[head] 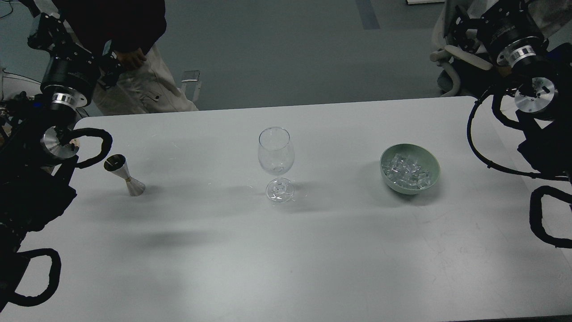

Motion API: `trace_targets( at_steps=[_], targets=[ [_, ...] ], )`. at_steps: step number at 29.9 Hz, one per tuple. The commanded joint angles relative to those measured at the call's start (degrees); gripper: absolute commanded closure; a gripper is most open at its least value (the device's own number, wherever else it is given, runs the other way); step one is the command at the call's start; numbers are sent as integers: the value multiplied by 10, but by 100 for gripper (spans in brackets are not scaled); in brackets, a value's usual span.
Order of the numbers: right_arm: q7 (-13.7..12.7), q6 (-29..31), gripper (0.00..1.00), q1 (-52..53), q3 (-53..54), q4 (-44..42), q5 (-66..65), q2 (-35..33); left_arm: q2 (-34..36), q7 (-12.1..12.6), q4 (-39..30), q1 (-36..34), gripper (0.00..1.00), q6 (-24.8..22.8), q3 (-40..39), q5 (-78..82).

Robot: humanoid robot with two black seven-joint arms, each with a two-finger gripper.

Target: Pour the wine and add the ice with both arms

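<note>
A clear stemmed glass [276, 154] stands upright at the table's middle; I see no liquid in it. A small silver jigger [124, 175] stands at the left; the wine does not show. The ice [407, 170] is a heap of clear cubes in a pale green bowl [430, 157] at the right. My left gripper [71, 42] is raised beyond the table's far left corner, fingers spread and empty. My right gripper [489, 20] is raised beyond the far right corner, dark and cut by the top edge.
A person in a dark top and light trousers [134, 76] stands just behind my left gripper. A white office chair [451, 67] is behind my right gripper. Black cable loops [543, 214] hang over the table's right side.
</note>
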Motion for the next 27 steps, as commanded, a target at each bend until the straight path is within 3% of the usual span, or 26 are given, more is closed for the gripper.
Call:
trace_targets(
  at_steps=[1,5,10,16,27],
  targets=[
    [1,0,0,10,-3,-1,-1,3,7,-2,0,0,2,-2,0,0],
    [0,0,0,11,-3,0,-1,15,7,5,0,1,2,-16,-28,-26],
    [-3,4,0,13,-2,0,0,23,1,49,0,3,2,-29,-40,-40],
    [-3,2,0,17,-2,0,0,23,1,49,0,-1,2,-11,-31,-36],
    [-3,1,0,17,-1,0,0,20,-6,69,-8,-5,2,-5,-27,-40]
  ],
)
